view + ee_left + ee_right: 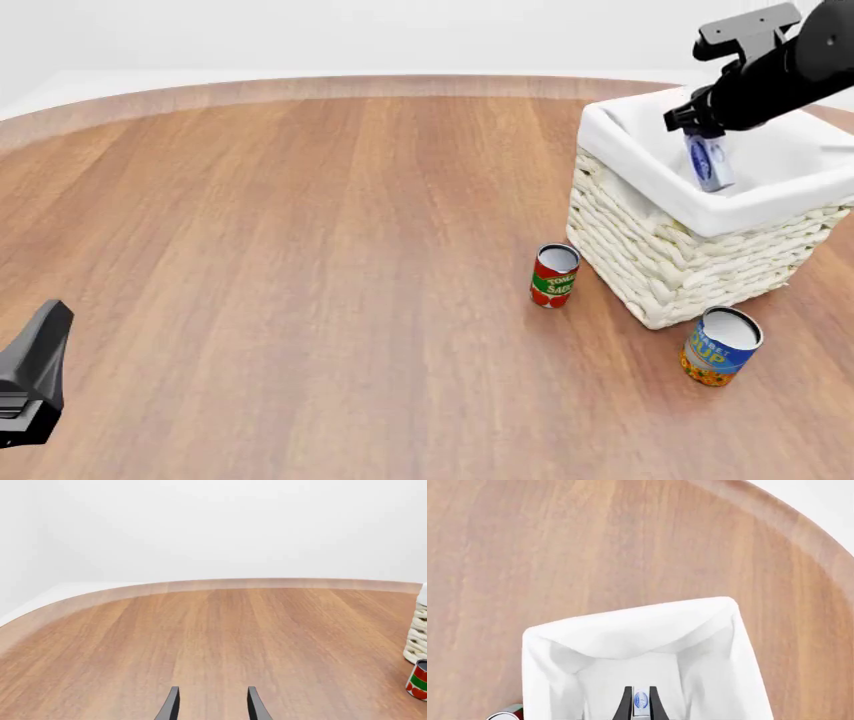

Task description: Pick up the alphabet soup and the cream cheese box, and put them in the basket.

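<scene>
Brown wood of the tabletop [294, 230] is all that lies under your left claw [212, 705]. Its two fingers are spread apart and hold nothing, so it is waiting out of the way. Next comes the little red can [554, 275], close to the basket [667, 260]; it is not one you need. Your right claw [705, 140] hangs over the white cloth and pinches the cream cheese box [710, 160] by its top, so the box can drop straight in. The alphabet soup [721, 346] stands on the tabletop by the basket's near corner, waiting for you.
</scene>
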